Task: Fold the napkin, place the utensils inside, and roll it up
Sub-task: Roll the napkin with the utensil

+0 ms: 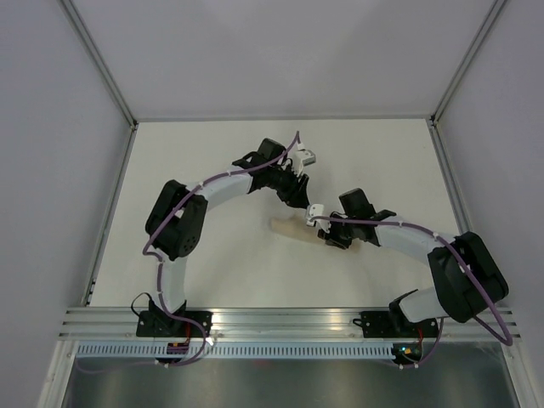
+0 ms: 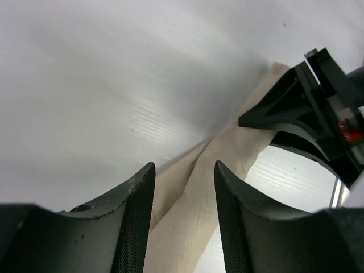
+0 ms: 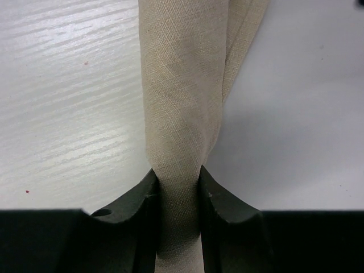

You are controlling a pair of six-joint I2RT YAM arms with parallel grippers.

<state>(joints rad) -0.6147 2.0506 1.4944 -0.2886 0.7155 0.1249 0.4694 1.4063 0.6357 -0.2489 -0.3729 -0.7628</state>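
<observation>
The napkin [image 3: 176, 102] roll looks soft, light and limp. Your right jaws are clamped on one end; your left jaws stand apart at the other, so pinch there.

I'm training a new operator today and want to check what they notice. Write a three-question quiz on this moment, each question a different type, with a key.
1. True or false: the beige cloth napkin lies spread flat and unfolded on the white table.
2. Which is shut on the napkin? A) left gripper B) right gripper C) neither
3. Fill in: the left gripper's jaws stand ____, the napkin running between them.

Key: 1 false, it is a narrow roll; 2 B; 3 open.
</observation>
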